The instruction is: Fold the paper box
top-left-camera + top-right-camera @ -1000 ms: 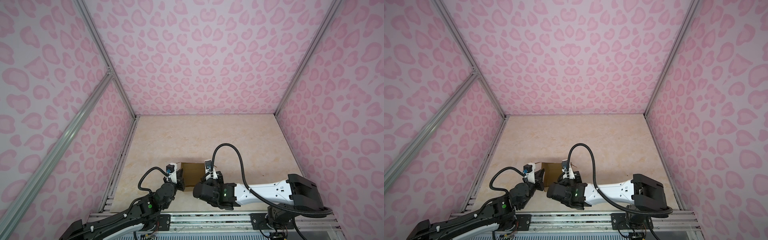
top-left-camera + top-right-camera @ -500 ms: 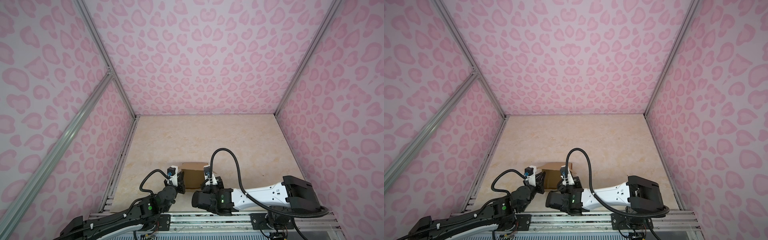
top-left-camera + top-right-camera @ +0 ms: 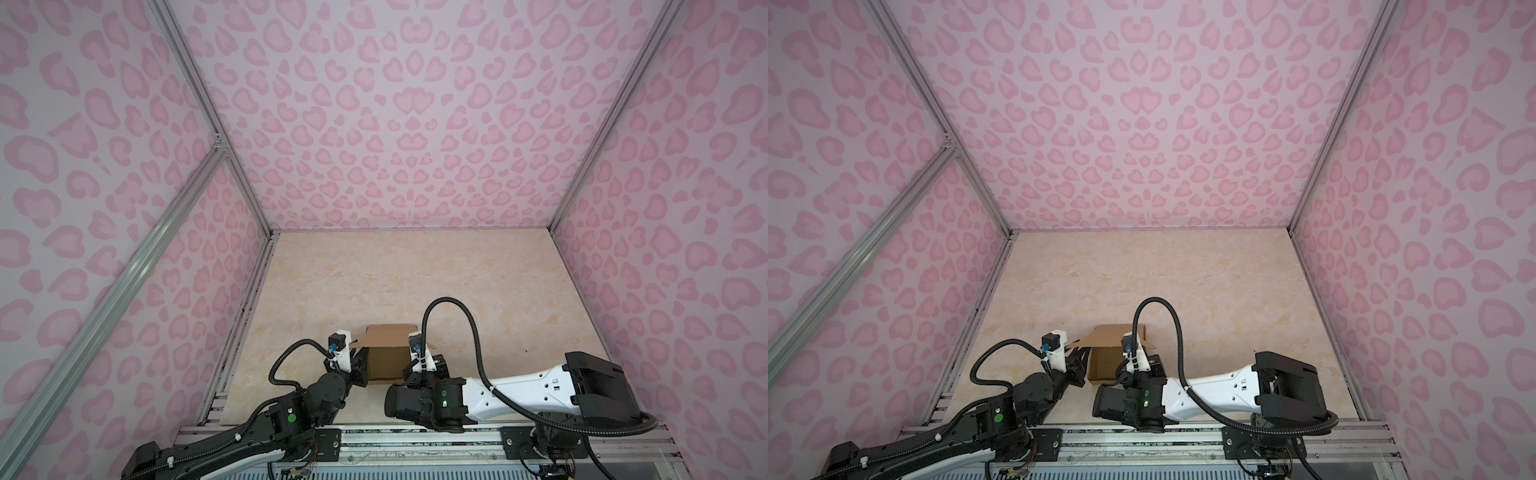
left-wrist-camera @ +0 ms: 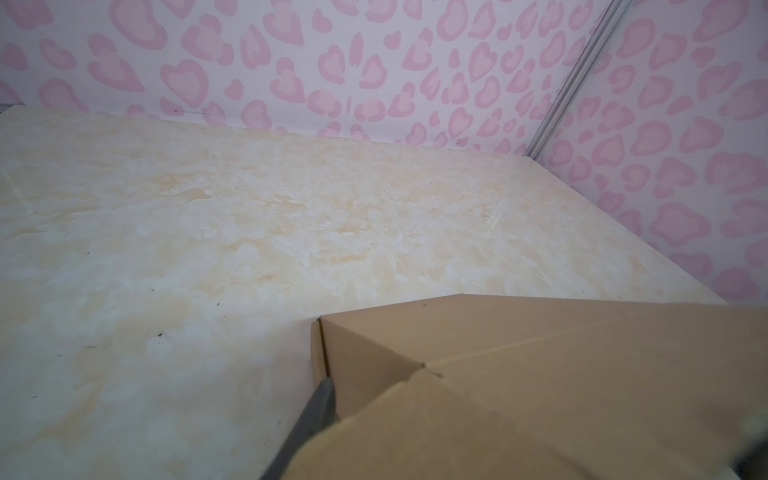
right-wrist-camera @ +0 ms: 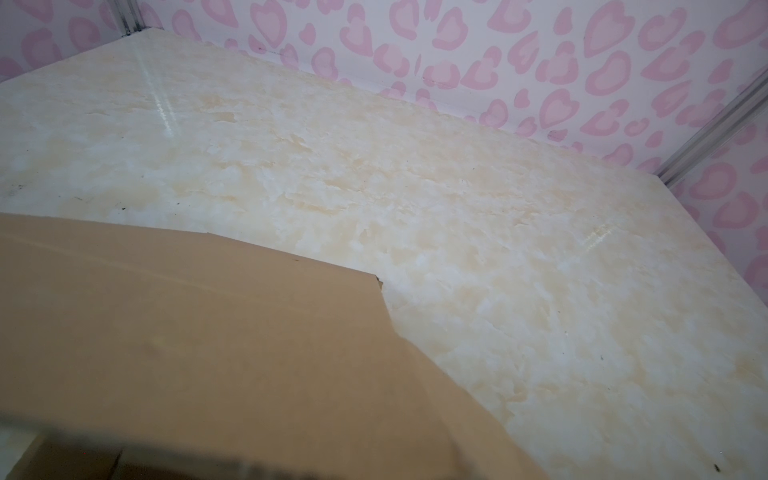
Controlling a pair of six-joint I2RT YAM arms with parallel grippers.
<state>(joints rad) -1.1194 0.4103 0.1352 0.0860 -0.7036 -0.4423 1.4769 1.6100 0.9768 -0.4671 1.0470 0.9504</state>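
Both top views look down from high above the near edge over the whole table [image 3: 415, 282] toward the back wall [image 3: 407, 124]. Each wrist view sits low, close against the paper box [image 4: 540, 374], facing that same wall.

The paper box [image 4: 540, 374] ran past the left wrist view's edge, and its flap hid the left gripper [image 3: 360, 365] except one grey finger [image 4: 318, 405] outside the box's wall. In the right wrist view cardboard, blurred at its near edge, covered the right gripper [image 3: 419, 365]; in both top views its fingers beside the box were too small to read.
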